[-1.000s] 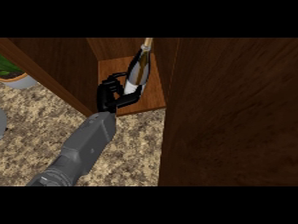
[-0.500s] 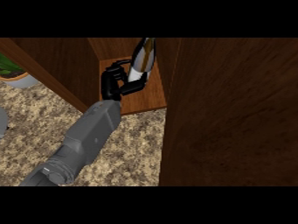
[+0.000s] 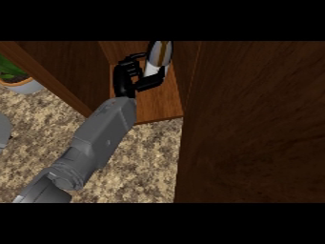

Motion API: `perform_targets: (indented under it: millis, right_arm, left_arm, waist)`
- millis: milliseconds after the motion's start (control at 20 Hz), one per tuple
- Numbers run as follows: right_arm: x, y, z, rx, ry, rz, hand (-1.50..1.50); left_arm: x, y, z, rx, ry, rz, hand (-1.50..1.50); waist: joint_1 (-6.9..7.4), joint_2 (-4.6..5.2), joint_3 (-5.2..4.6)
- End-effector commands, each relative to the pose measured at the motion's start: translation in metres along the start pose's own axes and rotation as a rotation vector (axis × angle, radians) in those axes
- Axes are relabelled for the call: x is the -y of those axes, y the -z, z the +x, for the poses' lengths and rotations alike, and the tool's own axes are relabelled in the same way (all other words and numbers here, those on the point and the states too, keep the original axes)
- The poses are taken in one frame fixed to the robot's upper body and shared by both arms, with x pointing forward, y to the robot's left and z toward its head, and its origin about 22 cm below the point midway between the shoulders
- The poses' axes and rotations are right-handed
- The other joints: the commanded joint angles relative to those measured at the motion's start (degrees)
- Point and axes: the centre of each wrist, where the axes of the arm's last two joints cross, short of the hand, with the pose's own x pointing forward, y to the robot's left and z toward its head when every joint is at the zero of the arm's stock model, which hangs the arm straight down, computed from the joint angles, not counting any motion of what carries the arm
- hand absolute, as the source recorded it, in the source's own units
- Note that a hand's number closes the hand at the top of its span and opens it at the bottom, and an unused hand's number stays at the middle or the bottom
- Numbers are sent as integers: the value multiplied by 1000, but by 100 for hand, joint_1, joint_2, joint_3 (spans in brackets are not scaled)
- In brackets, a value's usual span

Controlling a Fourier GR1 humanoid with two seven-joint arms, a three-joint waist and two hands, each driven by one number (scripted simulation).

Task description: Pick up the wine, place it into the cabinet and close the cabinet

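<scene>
Reaching into the open cabinet [image 3: 157, 102], one grey forearm [image 3: 98, 138] extends from the lower left of the head view up to the shelf. Which arm it is cannot be told with certainty; by its position it reads as the left. Its black hand [image 3: 128, 76] has fingers curled round the wine bottle [image 3: 157, 57], grasping it at the lower body. The bottle stands over the cabinet's wooden floor, inside the compartment, tilted slightly. A dark wooden cabinet door [image 3: 263, 124] fills the right side. A potted plant [image 3: 14, 76] sits on the speckled counter [image 3: 31, 128] at far left.
</scene>
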Motion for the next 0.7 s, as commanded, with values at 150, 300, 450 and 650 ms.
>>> perform_targets:
  millis: [150,300,450,650]
  right_arm:
    - [5,-8,0,13,-3,-12,-150]
    - [8,-7,1,16,-19,-15,-150]
    - [10,-5,0,17,-22,-17,-150]
    - [7,-7,-2,16,-4,7,-150]
  left_arm:
    - [4,4,7,-50,-7,17,150]
    - [11,12,24,-59,-29,34,150]
    - [1,14,19,-30,63,25,150]
    - [-15,21,18,69,265,43,150]
  waist:
    - [42,40,7]
    - [130,25,8]
    - [100,60,11]
    - [50,78,21]
